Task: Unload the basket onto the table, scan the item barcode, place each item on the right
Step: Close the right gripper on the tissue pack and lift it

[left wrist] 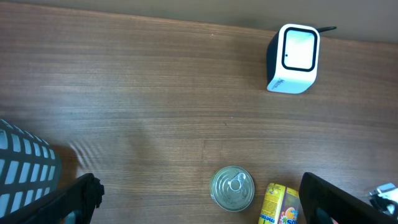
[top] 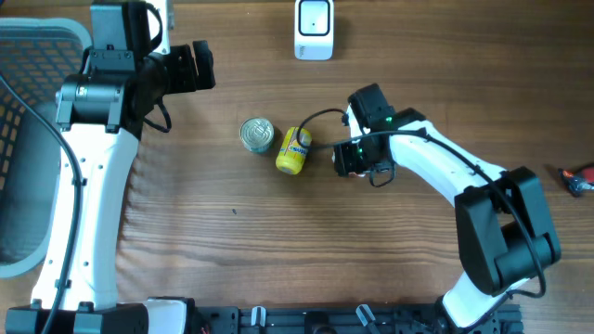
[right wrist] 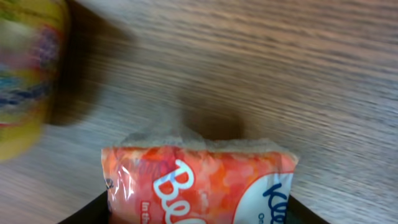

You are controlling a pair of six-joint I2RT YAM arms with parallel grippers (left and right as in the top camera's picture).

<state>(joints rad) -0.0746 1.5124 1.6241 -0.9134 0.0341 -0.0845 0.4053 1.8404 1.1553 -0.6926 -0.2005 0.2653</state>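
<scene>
The right gripper (top: pixel 345 156), jaws partly closed, grips the orange packet (right wrist: pixel 199 180) by its sides, so the packet sits between the jaws with its printed face exposed, evidently for presentation to the scanner (top: pixel 314 28), well apart from the gripper.

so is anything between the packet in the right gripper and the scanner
Nothing visible. The orange packet sits in the right gripper, and nothing lies on the straight line to the scanner. The yellow can and tin lie off to its left.
</scene>
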